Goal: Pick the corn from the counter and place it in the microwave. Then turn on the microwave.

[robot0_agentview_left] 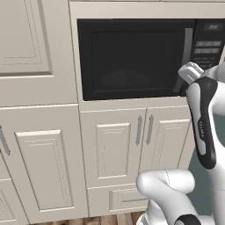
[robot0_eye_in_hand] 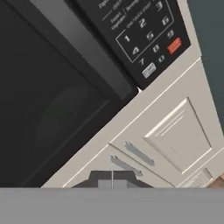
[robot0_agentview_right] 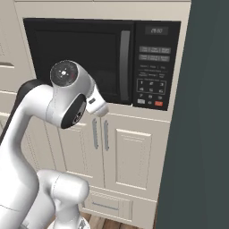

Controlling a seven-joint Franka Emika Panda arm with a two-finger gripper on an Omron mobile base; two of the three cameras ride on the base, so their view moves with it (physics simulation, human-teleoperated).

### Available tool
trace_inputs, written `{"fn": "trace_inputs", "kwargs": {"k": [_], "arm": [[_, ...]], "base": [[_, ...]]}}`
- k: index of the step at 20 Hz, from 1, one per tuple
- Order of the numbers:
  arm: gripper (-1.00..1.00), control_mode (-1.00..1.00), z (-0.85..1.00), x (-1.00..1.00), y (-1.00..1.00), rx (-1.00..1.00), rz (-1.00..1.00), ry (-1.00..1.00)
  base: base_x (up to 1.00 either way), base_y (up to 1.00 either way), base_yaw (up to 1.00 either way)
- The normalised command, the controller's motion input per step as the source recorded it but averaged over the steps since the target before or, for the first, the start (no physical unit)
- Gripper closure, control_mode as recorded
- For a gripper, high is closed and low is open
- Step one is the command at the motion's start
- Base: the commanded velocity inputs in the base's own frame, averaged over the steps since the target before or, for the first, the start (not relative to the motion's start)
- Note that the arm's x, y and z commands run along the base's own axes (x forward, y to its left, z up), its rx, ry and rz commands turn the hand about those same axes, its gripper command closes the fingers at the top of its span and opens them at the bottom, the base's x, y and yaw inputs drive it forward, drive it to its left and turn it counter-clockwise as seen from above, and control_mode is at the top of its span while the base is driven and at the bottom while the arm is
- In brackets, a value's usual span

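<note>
I see microwave (robot0_agentview_left: pixel 132 57) upper centre of left base frame, door closed, dark glass, faint round plate behind it. Grey handle (robot0_agentview_right: pixel 125 67) upright mid-frame in right base view, keypad (robot0_agentview_right: pixel 152 85) just right of it, red button (robot0_agentview_right: pixel 158 103) at keypad's lower right. Cream cabinet doors (robot0_agentview_right: pixel 129 156) below. Claw (robot0_eye_in_hand: pixel 112 181) at bottom centre of hand frame, tips pressed together, holding nothing. Corn's place: cannot tell.

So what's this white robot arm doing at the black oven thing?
The white robot arm is reaching toward the black built-in microwave, whose dark glass door is closed. Its gripper is shut, holding nothing, and sits low near the keypad with the red button, above cream cabinet doors.
</note>
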Motion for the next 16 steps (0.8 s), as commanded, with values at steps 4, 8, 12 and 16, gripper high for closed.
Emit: {"fn": "trace_inputs", "kwargs": {"k": [4,8,12,16], "arm": [[1.0,-1.0,-0.03,-0.01,-0.16,0.16,-0.16,0.04],[1.0,-1.0,-0.08,0.0,-0.16,0.15,-0.15,0.02],[1.0,-1.0,-0.11,-0.01,-0.15,0.13,-0.13,0.0],[1.0,-1.0,-0.12,-0.01,-0.13,0.11,-0.12,-0.01]], "base": [[0.0,0.0,0.0],[0.0,0.0,0.0],[0.0,0.0,0.0],[0.0,0.0,0.0]]}}
